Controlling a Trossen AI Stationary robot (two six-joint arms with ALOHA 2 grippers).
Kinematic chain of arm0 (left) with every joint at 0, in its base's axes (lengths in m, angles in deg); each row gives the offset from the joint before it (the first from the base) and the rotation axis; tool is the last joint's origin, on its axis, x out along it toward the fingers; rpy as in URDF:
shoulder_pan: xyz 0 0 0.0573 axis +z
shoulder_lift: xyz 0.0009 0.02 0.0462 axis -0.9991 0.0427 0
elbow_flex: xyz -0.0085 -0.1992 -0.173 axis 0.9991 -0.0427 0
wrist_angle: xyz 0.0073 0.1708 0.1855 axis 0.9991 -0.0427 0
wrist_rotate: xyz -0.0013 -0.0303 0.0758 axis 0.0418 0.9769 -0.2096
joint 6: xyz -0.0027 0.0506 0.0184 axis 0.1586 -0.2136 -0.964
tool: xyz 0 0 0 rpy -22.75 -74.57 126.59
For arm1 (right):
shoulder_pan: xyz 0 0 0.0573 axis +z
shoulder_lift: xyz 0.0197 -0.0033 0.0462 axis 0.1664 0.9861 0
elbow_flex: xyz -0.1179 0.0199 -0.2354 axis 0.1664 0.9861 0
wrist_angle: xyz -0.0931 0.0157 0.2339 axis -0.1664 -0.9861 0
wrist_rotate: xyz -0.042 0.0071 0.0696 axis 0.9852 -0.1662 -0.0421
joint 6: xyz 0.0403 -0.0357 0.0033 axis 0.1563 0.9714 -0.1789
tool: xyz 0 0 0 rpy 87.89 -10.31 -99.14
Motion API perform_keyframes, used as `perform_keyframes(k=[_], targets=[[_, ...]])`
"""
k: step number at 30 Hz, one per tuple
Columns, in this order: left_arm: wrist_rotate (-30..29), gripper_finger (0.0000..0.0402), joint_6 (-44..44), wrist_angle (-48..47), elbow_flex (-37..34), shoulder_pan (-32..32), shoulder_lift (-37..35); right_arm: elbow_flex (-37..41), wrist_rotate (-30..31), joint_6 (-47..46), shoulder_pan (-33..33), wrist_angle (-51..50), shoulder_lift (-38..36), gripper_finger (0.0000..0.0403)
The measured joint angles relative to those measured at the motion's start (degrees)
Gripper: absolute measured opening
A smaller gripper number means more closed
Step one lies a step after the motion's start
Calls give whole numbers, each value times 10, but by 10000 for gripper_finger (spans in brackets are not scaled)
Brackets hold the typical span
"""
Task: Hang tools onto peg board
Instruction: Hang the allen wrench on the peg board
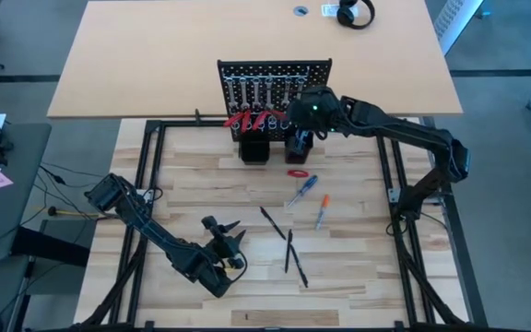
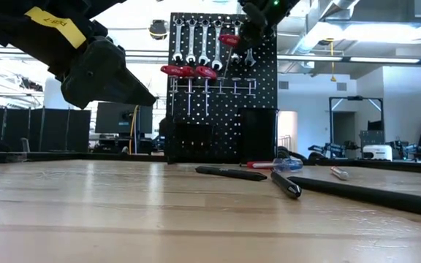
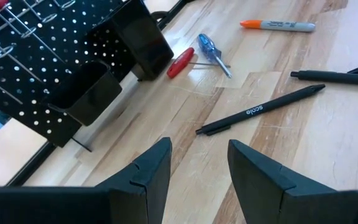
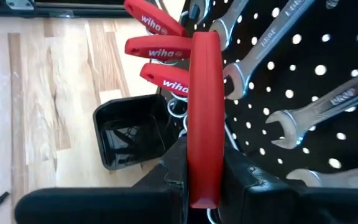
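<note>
Right gripper (image 4: pixel 204 180): up at the peg board (image 1: pixel 275 88), at its right half; its jaws pinch a red-handled screwdriver (image 4: pixel 204 112), held upright close to the panel face.
Left gripper (image 3: pixel 197 168): low over the near left part of the table (image 1: pixel 358 267), well apart from the board; its jaws stand spread with nothing between them.
Peg board: upright at the far edge of the table, with silver wrenches (image 2: pixel 203 44) hanging in a row along its top and three red-handled tools (image 4: pixel 160 46) seated side by side in the ring hooks.
Holders: two black box holders (image 3: pixel 114 62) at the board's foot.
Loose on the table: a red-handled piece (image 1: pixel 297 172) just in front of the holders, a blue-handled screwdriver (image 1: pixel 303 190), an orange-capped marker (image 1: pixel 322 211) to its right, and black pens (image 1: pixel 289 247) nearer the middle.
</note>
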Motion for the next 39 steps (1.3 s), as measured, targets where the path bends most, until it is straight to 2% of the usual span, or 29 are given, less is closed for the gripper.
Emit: perform_keyframes(k=[16,23,32,39], targets=[[0,150,-2,6,0,5,0,0,-111,-41,-64,5,2,55],[-3,150,-18,30,0,5,0,0,-116,-47,-68,8,2,56],[-4,151,-145,146,0,5,0,0,-132,-60,-71,10,42,57],[-4,150,-158,154,0,5,0,0,-132,-56,-71,17,47,78]])
